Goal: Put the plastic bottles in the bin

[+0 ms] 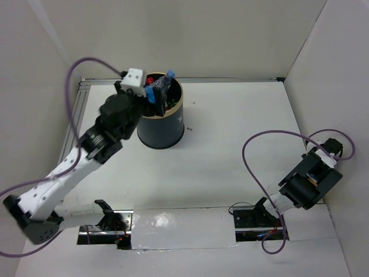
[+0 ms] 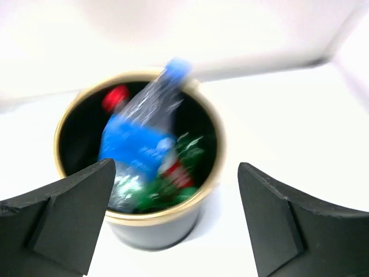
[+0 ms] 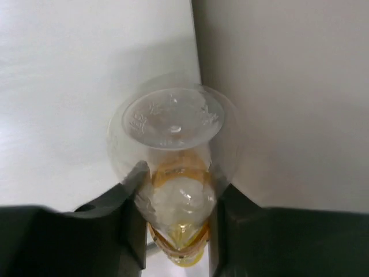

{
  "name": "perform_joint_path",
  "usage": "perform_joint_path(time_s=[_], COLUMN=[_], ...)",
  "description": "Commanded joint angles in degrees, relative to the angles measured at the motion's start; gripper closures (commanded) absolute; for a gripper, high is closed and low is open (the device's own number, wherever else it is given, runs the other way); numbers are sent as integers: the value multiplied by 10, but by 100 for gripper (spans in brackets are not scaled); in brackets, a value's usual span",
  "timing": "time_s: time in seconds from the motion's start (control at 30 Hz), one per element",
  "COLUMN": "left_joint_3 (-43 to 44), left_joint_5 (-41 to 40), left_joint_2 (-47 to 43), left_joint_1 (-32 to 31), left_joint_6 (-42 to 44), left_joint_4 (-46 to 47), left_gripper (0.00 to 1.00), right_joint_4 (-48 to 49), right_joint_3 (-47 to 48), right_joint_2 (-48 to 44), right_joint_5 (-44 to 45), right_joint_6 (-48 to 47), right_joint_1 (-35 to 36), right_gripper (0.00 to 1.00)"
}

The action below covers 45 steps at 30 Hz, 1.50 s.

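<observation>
The dark navy bin [image 1: 161, 130] with a gold rim stands at the back left of the table. Several bottles lie inside it. A clear bottle with a blue label [image 1: 163, 86] sticks out over the rim. My left gripper [image 1: 149, 96] hangs open and empty just above the bin's near-left rim. The left wrist view shows the bin [image 2: 155, 231], the blue-label bottle [image 2: 141, 144], a red cap [image 2: 116, 97] and green bottles [image 2: 193, 151] between my open left gripper [image 2: 177, 173]. My right gripper [image 3: 176, 193] is shut on a clear bottle [image 3: 173, 121] with a yellow band, by the right wall [image 3: 288, 86].
White walls enclose the table at the back, left and right. My right arm [image 1: 308, 182] sits close to the right wall near the front. Purple cables loop over both arms. A small dark speck [image 1: 189, 128] lies right of the bin.
</observation>
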Motion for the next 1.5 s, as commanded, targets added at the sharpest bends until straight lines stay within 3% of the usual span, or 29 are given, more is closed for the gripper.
perform_joint_path(time_s=[0.0, 0.07, 0.13, 0.17, 0.23, 0.3, 0.33, 0.4, 0.43, 0.5, 0.53, 0.57, 0.63, 0.77, 1.07, 1.13, 1.2, 1.23, 1.4, 1.47], left_joint_3=[-68, -119, -184, -203, -264, -305, -341, -367, -380, -407, -414, -421, -435, -461, -484, -484, -484, -484, -478, -478], left_joint_5=[51, 67, 67, 60, 60, 39, 33, -8, -15, -33, -39, -39, -47, -47, -47, -47, -47, -47, -31, -26], left_joint_2=[-118, -158, -204, -218, -246, -289, -303, -337, -347, -360, -371, -371, -386, -398, -423, -418, -413, -407, -380, -369], left_joint_1=[-29, -34, -39, -39, -54, -66, -76, -84, -84, -89, -89, -89, -89, -95, -100, -100, -100, -100, -100, -100], left_joint_6=[39, 17, -12, -44, -74, -124, -138, -189, -198, -233, -247, -256, -273, -301, -317, -317, -317, -312, -292, -277], left_joint_4=[101, 122, 122, 104, 104, 96, 87, 65, 51, 25, 17, 0, -11, -39, -51, -56, -56, -56, -20, -2], left_gripper=[0, 0, 0, 0, 2, 2, 2, 2, 2, 2, 2, 2, 2, 2, 2, 2, 2, 2, 0, 0], right_joint_4=[-71, -166, -255, -283, -314, -285, -254, -136, -99, -47, -27, 3, 44, -11, 27, -2, -41, -54, -89, -107], right_joint_3=[22, 87, 143, 172, 265, 343, 366, 403, 446, 508, 567, 590, 660, 754, 768, 768, 768, 768, 815, 827], right_joint_2=[-7, -39, -70, -80, -105, -112, -119, -111, -100, -33, -6, 19, 89, 194, 299, 299, 304, 296, 238, 220], right_joint_5=[-119, -225, -285, -356, -413, -467, -467, -461, -439, -498, -582, -597, -604, -587, -612, -606, -606, -606, -577, -521], right_joint_6=[-39, -65, -83, -107, -108, -51, -24, 64, 86, 107, 156, 201, 261, 235, 304, 290, 290, 284, 326, 341], right_joint_1=[-4, -4, 35, 59, 164, 254, 358, 458, 546, 577, 584, 609, 668, 756, 797, 797, 789, 789, 752, 745], right_gripper=[87, 100, 100, 100, 100, 100, 100, 100, 100, 100, 100, 100, 100, 98, 97, 75, 33, 0, 0, 0])
